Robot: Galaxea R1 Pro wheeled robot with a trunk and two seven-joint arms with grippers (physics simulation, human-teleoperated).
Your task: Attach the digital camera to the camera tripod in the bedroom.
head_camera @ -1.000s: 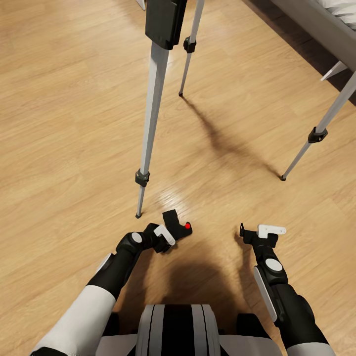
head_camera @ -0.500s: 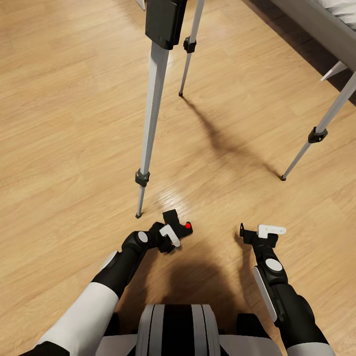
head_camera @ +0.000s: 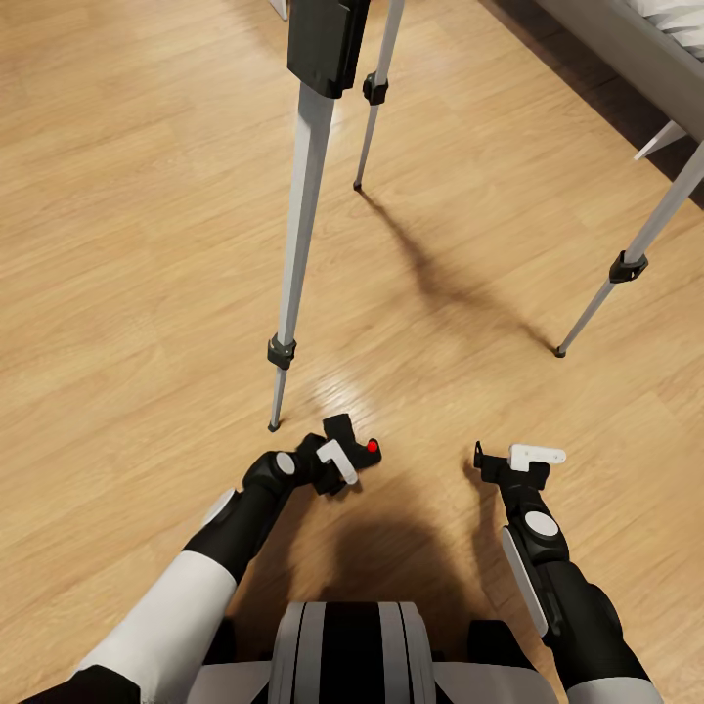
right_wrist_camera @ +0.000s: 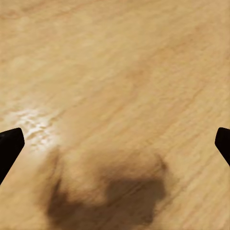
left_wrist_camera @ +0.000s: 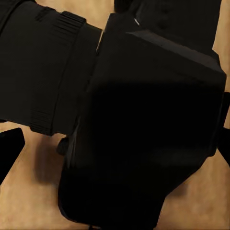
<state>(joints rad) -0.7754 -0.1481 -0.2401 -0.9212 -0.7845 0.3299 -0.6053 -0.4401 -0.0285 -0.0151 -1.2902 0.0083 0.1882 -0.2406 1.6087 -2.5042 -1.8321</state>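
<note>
Looking down from the head cam: left gripper [head_camera: 344, 460] low over the light wood floor [head_camera: 137, 244], fingers open wide around the digital camera [head_camera: 354, 445], black body with the red button facing up. Lying on the floor just right of the nearest tripod foot, close to it but apart.

Up close in the left wrist view, just a big black camera body [left_wrist_camera: 153, 129] plus the ribbed lens barrel sticking off one side, with bits of floor peeking round the edges. Two dark fingertips [left_wrist_camera: 9, 148] poking in at opposite frame edges. The pads don't sit on the body yet, they're out to the sides.

Right gripper [head_camera: 508, 456] hanging over bare floor on the other side, well apart from the camera, fingers spread wide and holding nothing. Confirmed by the right wrist view: two black fingertips [right_wrist_camera: 9, 146] at opposite edges, planks and a soft shadow between.

Camera tripod [head_camera: 313, 127] standing ahead: black head block at the top edge, three silver legs splayed out with black joints. Grey bed [head_camera: 626, 39] corner top right.
</note>
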